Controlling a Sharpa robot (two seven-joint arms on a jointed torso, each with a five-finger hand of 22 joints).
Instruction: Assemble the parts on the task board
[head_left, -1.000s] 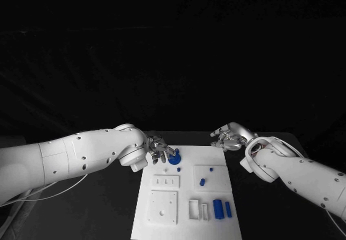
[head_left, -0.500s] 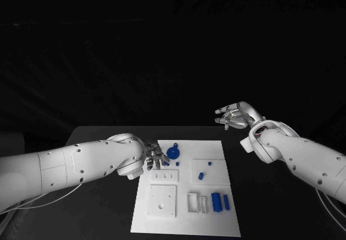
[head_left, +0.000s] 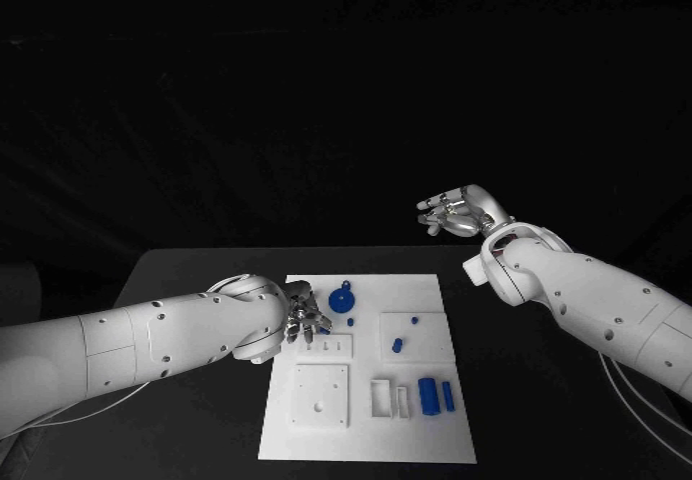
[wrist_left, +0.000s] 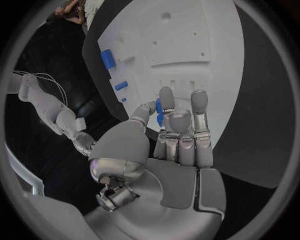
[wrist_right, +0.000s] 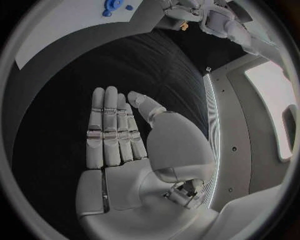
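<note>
Nearest on the board the front strip is bare. Just beyond it stand a square white block on the left and, to the right, a slotted holder with two blue bars lying just beside it, apparently not yet seated. Farther on, a small blue peg sits on the right-hand square plate, with a smaller blue dot near that plate's far edge. The left robot hand hovers low over the board's left side, by a little plate with slots. In the left wrist view a small blue part shows between its fingers; it looks pinched there, though I cannot be sure. At the far end a round blue piece rests on the board. Farthest, the right robot hand is raised well off the worktop, fingers straight together, holding nothing. Most parts seem unplaced, so the assembly looks early.
</note>
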